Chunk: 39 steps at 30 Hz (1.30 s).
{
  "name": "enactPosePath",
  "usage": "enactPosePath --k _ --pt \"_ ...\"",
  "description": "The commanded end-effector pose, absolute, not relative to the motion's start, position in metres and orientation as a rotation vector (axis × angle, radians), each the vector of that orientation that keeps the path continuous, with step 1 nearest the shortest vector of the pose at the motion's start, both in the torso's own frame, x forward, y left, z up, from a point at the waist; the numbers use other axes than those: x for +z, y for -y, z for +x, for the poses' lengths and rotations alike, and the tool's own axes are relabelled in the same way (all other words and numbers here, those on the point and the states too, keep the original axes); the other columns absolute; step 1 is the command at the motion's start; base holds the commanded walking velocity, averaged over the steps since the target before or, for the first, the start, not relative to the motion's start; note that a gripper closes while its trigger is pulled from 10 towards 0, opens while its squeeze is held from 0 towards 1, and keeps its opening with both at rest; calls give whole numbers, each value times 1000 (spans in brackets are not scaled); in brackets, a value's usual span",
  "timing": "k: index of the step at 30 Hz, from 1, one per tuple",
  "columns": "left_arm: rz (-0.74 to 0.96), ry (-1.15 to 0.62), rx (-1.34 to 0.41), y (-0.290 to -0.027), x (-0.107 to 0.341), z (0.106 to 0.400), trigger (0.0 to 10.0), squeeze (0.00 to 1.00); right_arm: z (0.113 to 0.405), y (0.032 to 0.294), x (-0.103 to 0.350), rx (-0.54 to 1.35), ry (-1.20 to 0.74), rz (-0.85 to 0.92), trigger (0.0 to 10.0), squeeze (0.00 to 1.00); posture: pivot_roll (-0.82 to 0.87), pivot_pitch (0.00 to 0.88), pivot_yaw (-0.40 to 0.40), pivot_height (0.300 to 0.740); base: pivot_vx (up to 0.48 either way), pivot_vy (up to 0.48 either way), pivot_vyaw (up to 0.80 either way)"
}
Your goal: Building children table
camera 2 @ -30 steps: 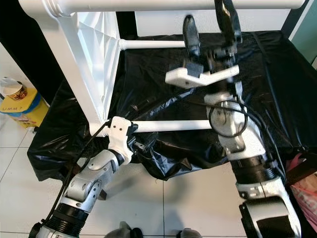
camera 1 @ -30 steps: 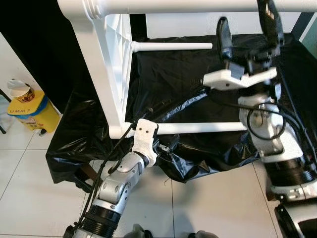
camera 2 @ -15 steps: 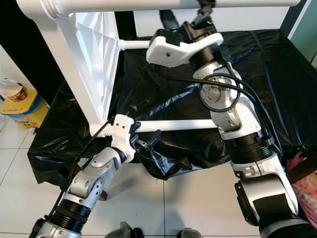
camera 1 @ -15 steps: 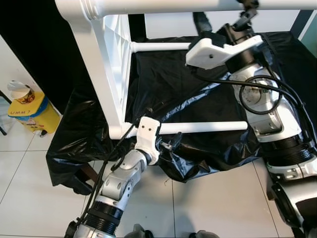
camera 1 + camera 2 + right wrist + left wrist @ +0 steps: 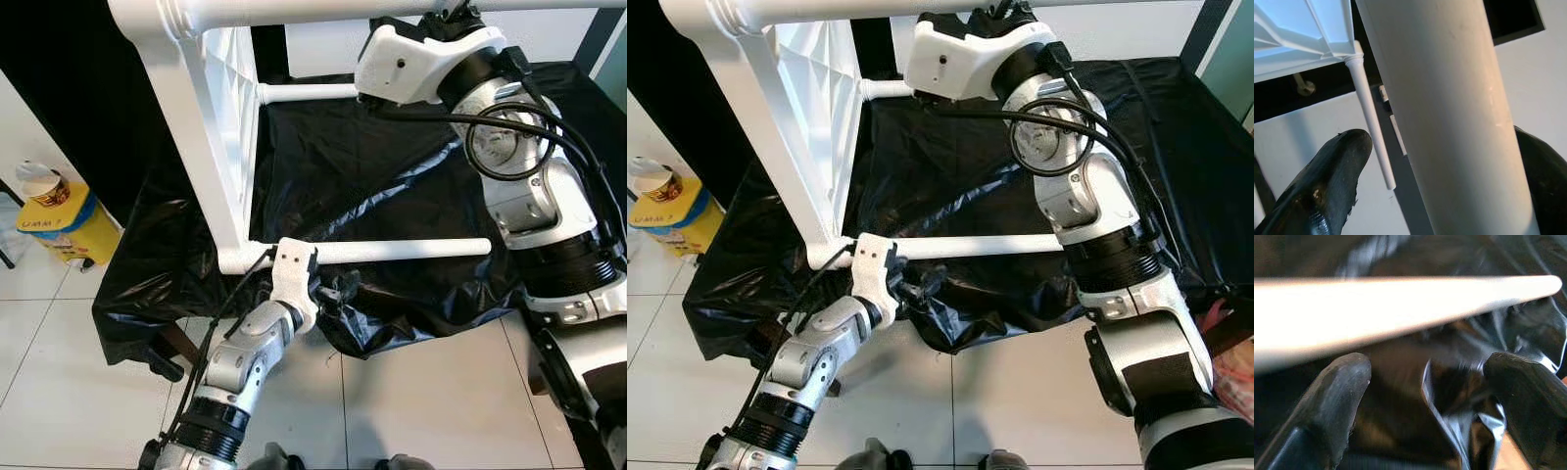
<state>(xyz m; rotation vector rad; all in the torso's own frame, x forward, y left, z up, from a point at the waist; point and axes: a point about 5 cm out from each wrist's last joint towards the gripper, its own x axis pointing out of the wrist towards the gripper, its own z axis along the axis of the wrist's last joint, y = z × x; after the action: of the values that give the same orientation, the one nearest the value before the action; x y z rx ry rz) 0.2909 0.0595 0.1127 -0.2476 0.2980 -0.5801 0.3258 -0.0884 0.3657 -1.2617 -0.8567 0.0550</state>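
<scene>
One white plastic table frame stands on its side, with one ribbed lattice panel set in it. Three round white tubes show on it: one thick top tube and two thin rods, an upper one and a lower one. One crinkled black plastic sheet lies beneath. One yellow box with a blue band sits on the tiled floor, with one round container on top. Two silver arms, each with one black two-fingered pincer: left pincer, right pincer.
</scene>
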Motion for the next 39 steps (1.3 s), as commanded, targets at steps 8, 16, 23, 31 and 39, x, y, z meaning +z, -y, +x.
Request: enactPosePath --k 8,16,23,31,39 --pt "-418 -292 -408 -70 122 312 10000 0 325 84 367 90 817 -1222 8392 0 -85 86 74 740 0 0 0" --pt "-456 -290 -324 -77 135 332 10000 0 320 86 369 83 782 -1153 2000 0 -101 93 90 740 0 0 0" --pt "-457 -342 -246 -73 131 338 10000 0 314 91 374 69 753 -1053 0 0 -113 100 98 740 0 0 0" --pt "-438 -377 -190 -67 132 338 10000 0 307 97 380 49 712 -896 0 0 -129 105 103 740 0 0 0" --pt "-376 -359 -125 -61 138 334 10000 0 302 112 394 -21 666 -722 0 0 -144 104 102 740 0 0 0"
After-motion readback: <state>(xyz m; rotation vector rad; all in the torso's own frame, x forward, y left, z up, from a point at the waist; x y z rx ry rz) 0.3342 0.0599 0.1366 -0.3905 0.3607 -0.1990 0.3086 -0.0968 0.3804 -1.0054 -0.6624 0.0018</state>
